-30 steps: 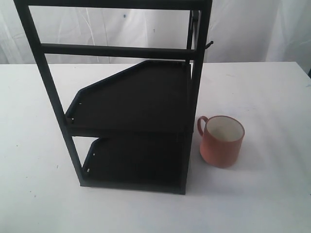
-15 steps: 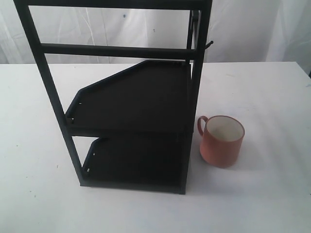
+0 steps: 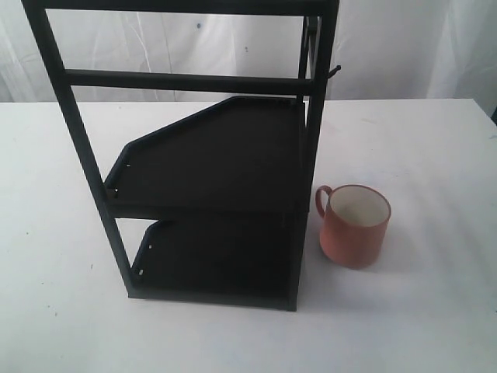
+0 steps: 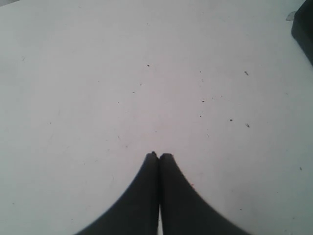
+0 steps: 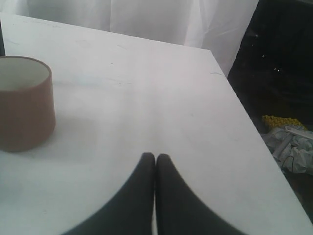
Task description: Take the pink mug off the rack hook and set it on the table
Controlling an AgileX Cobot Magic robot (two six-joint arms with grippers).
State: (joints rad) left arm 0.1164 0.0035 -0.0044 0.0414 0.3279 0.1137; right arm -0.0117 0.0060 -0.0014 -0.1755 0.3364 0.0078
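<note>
Nothing to report really, over the last second the exterior view looks identical: the pink mug hasn't budged from its spot on the table just right of the rack, and the rack hook looks the same too, no shift I can spot

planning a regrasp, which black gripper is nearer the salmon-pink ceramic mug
The right gripper: its view shows the salmon-pink ceramic mug close by; the left gripper sees none.

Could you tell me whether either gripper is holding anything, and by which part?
Nothing is held: left gripper and right gripper are shut empty; the pink mug stands on the table.
</note>
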